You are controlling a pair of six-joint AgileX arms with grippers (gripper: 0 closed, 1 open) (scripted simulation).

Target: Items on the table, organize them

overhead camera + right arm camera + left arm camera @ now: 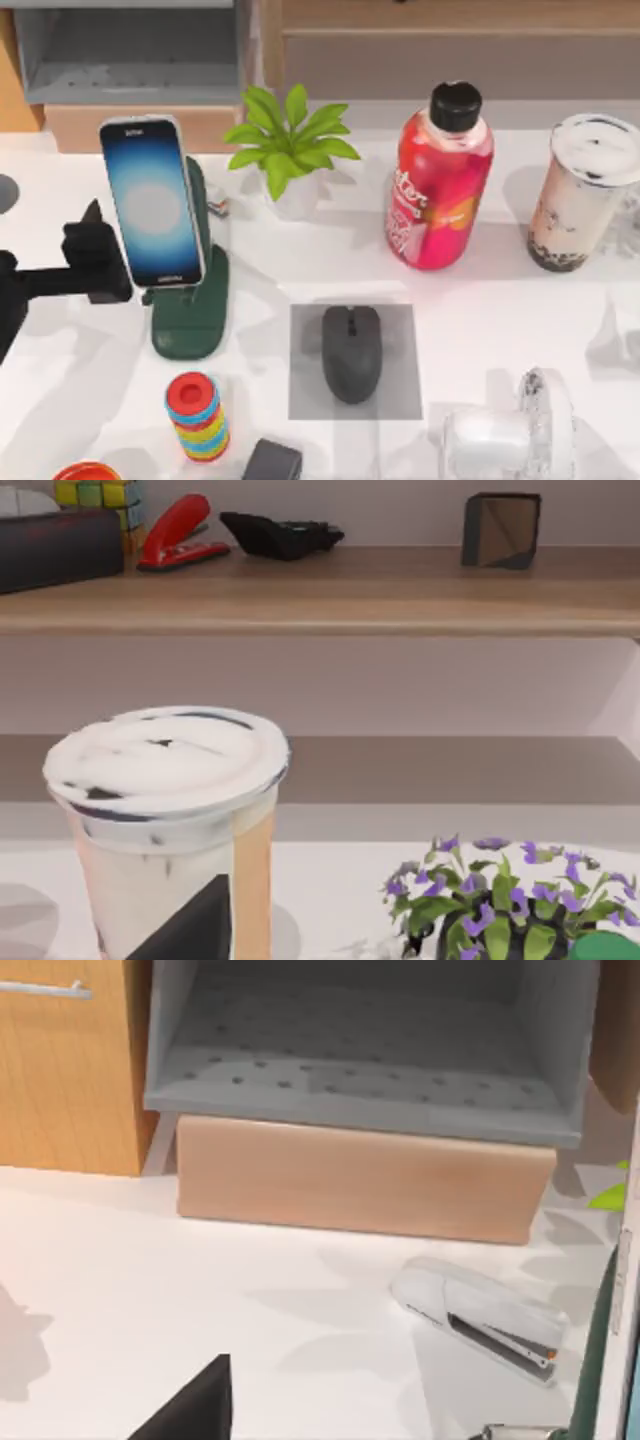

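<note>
Phone (152, 203) stands upright on its green stand (193, 310) at the bench's (480, 300) left, long axis pointing up. Your left pincer (95, 262) sits just beside its left edge; whether it is apart, you cannot tell. Mouse (351, 352) rests on the grey mat (400, 400). Your right wrist view adds the milk-tea cup (170, 830) close ahead.

I see the dark grey mouse (351, 352) lying flat on the grey square mat (400, 400) at the table's (480, 320) middle. The smartphone (151, 201), screen glowing blue-white, stands upright at the left. The lidded milk-tea cup (583, 193) stands upright at far right.
</note>
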